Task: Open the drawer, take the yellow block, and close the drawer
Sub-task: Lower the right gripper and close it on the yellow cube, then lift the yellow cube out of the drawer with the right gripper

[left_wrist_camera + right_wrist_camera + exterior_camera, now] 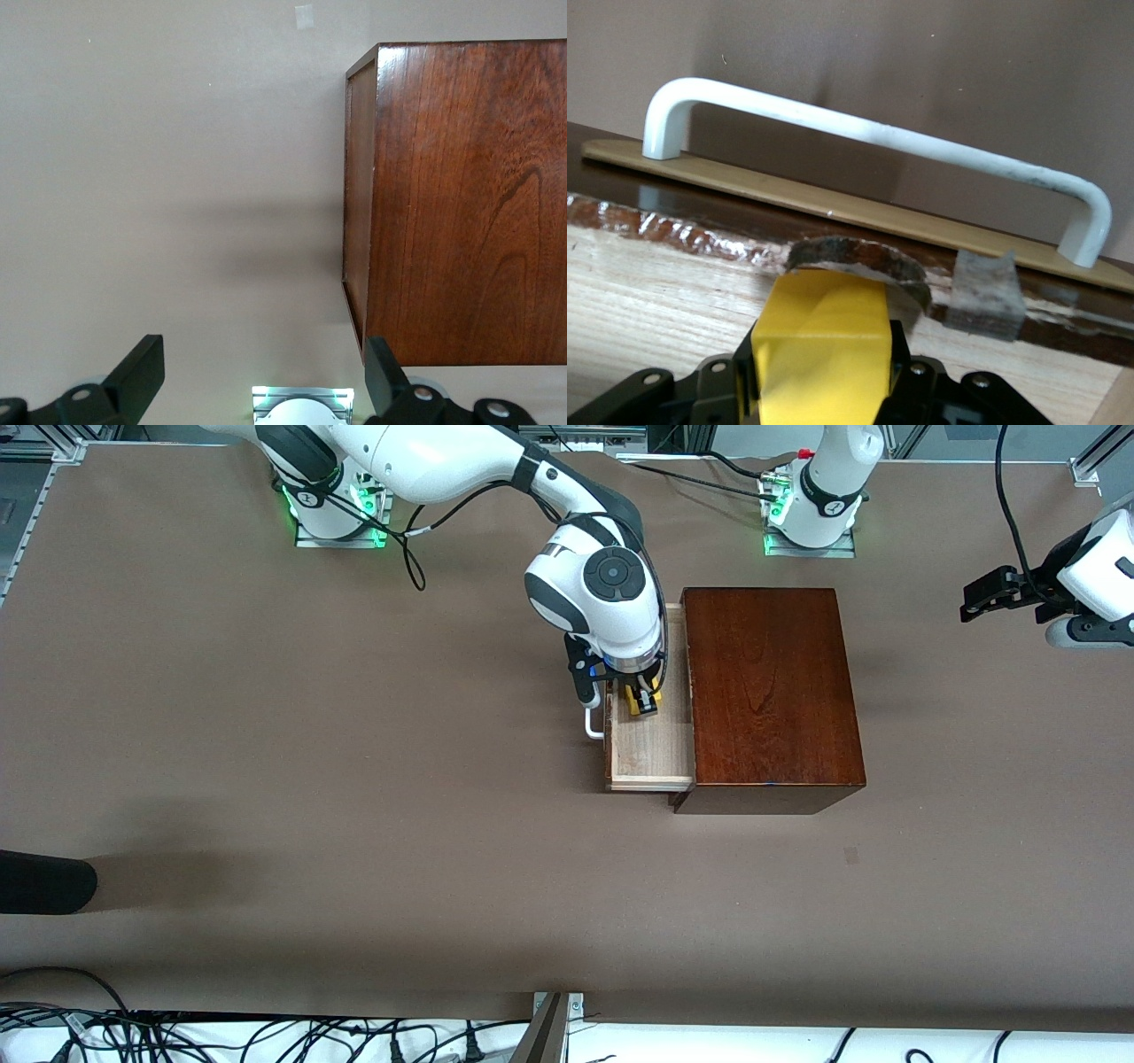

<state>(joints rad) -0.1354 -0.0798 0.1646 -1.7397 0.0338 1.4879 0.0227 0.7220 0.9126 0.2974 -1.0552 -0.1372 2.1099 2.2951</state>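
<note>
The dark-brown wooden box (771, 691) stands mid-table with its drawer (647, 753) pulled out toward the right arm's end, showing a pale wood floor (656, 283) and a white loop handle (592, 726) (877, 133). My right gripper (642, 698) (824, 372) reaches down into the drawer and is shut on the yellow block (640, 698) (824, 345), whose sides are pressed between the black fingers. My left gripper (979, 598) (261, 372) waits open and holds nothing, in the air past the box (461, 204) at the left arm's end of the table.
A black rounded object (44, 881) juts in at the table's edge at the right arm's end, nearer to the front camera. Cables lie along the near edge. The arm bases (337, 505) (811, 514) stand along the farthest edge. Brown tabletop surrounds the box.
</note>
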